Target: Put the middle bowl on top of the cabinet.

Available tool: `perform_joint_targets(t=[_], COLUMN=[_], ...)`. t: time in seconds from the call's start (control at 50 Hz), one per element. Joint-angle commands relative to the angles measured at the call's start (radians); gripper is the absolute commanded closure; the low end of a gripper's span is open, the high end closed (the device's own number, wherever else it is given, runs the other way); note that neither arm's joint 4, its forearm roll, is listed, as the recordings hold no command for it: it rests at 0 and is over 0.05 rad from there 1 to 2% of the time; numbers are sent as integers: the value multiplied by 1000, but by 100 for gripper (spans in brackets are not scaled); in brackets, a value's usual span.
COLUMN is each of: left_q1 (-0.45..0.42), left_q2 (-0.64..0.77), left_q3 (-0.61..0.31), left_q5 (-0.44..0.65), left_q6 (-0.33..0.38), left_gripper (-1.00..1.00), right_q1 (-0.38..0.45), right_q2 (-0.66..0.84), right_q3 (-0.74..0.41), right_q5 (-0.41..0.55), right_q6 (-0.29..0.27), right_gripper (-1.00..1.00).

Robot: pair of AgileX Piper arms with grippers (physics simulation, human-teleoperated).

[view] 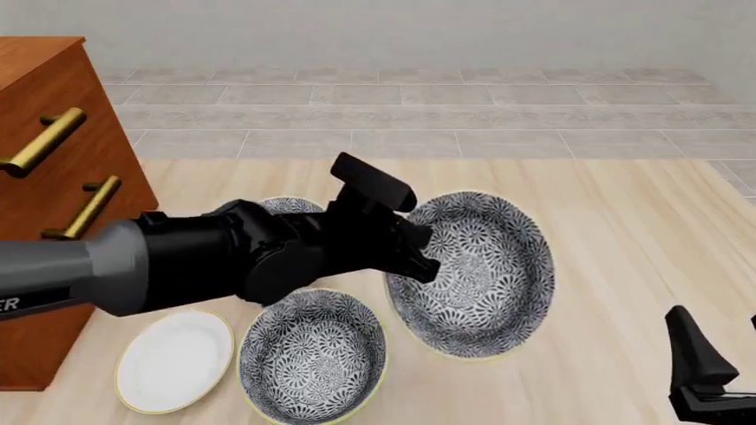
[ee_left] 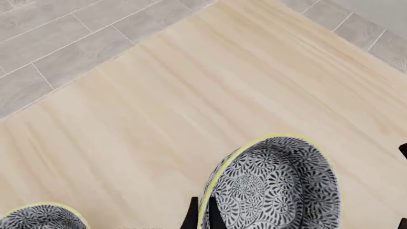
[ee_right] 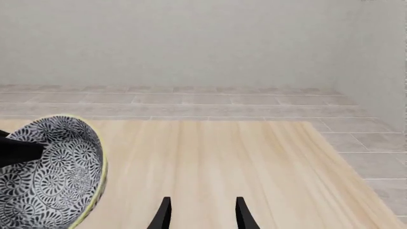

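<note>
Pinched only at its nine-o'clock rim by the left gripper (view: 408, 257), the tilted middle bowl (view: 473, 274) may slip before reaching the cabinet (view: 48, 177).

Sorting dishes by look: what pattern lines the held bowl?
Grey-and-white floral inside the bowl, yellow rim; left wrist view shows it best.

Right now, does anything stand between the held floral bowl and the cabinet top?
Nothing visible does. The left gripper holds the grey-and-white floral middle bowl by its rim; the visible top corner of the reddish-brown wooden cabinet is bare.
</note>
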Motion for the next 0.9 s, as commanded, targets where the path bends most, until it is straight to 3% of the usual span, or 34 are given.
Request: perform_joint_targets(t=[0.02, 0.4, 0.54, 0.64, 0.9], left_q1=[30, 86, 113, 184, 210], left_q2=[-67, -238, -277, -288, -344], left_q3=[11, -2, -23, -42, -73], left_q5=[21, 115, 158, 183, 243], left_q6=[7, 3, -5, -20, -53], left_gripper=[100, 100, 100, 100, 100], right_q1=[0, -4, -4, -4, -4], right_q2=[-3, -5, -6, -6, -6], right_q3=[0, 0, 0, 0, 0], right_q5=[2, 0, 0, -2, -3], right_q6=[-2, -4, -4, -4, -5], right_gripper=[-100, -100, -100, -100, -100])
